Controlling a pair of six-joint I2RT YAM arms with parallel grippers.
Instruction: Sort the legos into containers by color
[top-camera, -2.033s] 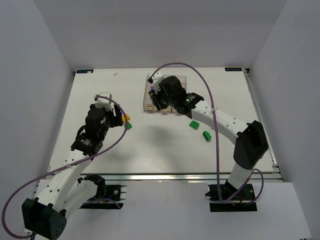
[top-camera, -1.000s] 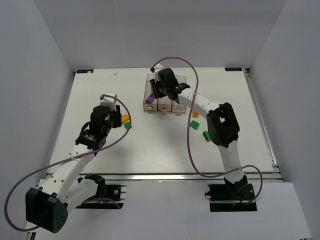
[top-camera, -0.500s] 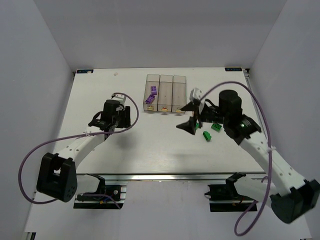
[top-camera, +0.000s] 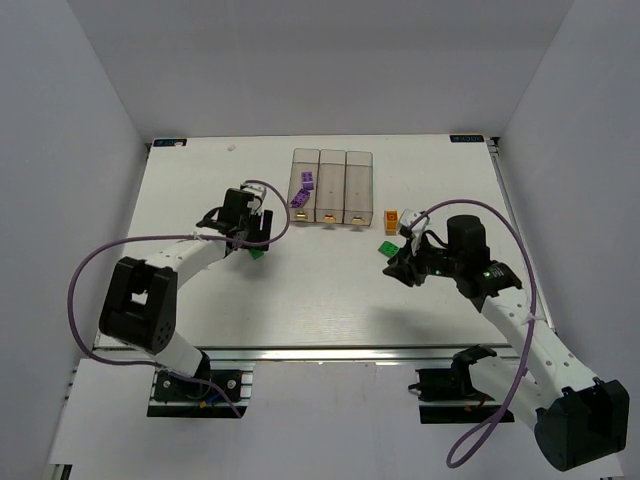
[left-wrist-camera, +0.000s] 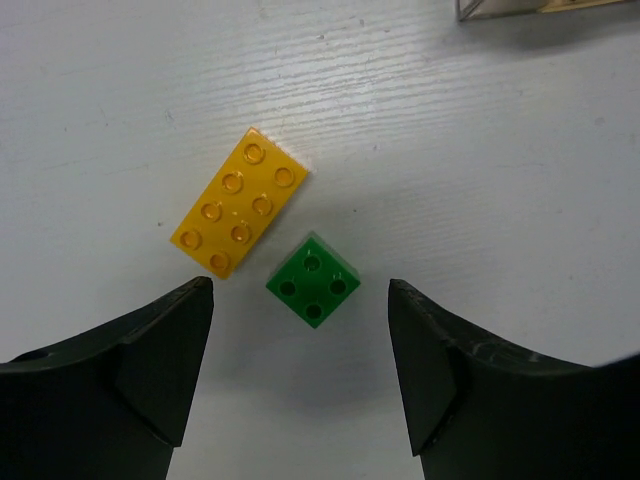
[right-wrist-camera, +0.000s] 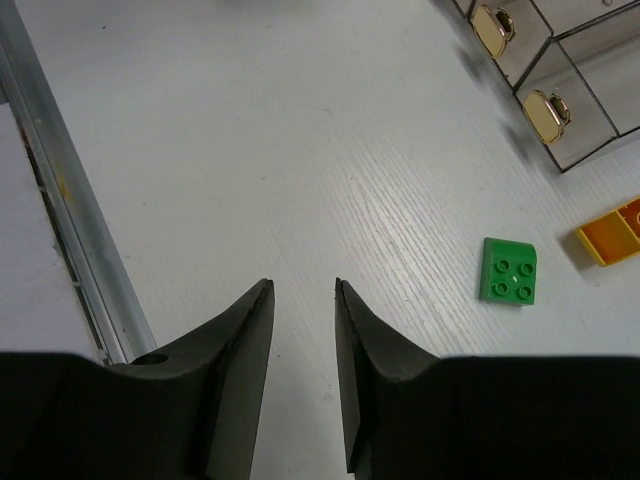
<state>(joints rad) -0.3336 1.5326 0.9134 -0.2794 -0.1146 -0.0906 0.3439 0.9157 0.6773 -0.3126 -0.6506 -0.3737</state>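
Note:
The three joined clear containers (top-camera: 332, 186) stand at the back middle; two purple legos (top-camera: 306, 181) lie in the left one. My left gripper (top-camera: 262, 236) is open and empty, just above a green lego (top-camera: 256, 253). In the left wrist view the gripper (left-wrist-camera: 300, 297) has a small green lego (left-wrist-camera: 313, 280) and an orange-yellow lego (left-wrist-camera: 240, 215) ahead of its jaws. My right gripper (top-camera: 395, 268) is narrowly open and empty, near another green lego (top-camera: 386, 248). In the right wrist view the gripper (right-wrist-camera: 302, 290) is left of that green lego (right-wrist-camera: 510, 270).
An orange lego (top-camera: 392, 218) lies right of the containers; it also shows in the right wrist view (right-wrist-camera: 612, 232). The containers' yellowish tags (right-wrist-camera: 543, 115) face the near side. The table's metal front rail (right-wrist-camera: 60, 200) runs along the left of the right wrist view.
My right arm has swung away from the containers and lowered toward the near right table. My left gripper has moved right, over the green and orange-yellow legos. Two purple legos now lie in the left container.

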